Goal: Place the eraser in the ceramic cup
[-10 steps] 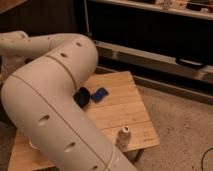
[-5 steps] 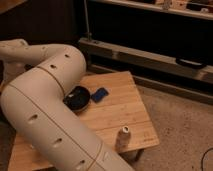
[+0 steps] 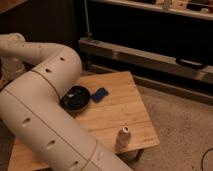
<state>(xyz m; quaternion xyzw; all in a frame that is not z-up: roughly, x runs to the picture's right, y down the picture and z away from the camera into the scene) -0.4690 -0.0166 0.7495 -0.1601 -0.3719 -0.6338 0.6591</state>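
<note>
Your robot's arm (image 3: 45, 100) fills the left side of the camera view. A slimmer white link enters from the far left edge and runs right to a rounded bend. From there a much thicker link, dotted with small holes, curves back to the left and then sweeps down to the near edge, covering the left part of the wooden table (image 3: 125, 117).

Gripper: not in view. You cannot tell from this view whether it is released, clenched or grasping anything, nor where it sits beyond the arm.

Eraser: not visible, so its position, heading and long axis cannot be told. The ceramic cup is likewise not visible.

On the table:
- A dark round pan (image 3: 76, 97) lies just beside the thick link, partly tucked behind it.
- A flat blue piece (image 3: 99, 94) lies just right of the pan, long axis running near-left to far-right.
- A slim pale can (image 3: 123, 136) stands upright near the table's near edge, well apart from both.
</note>
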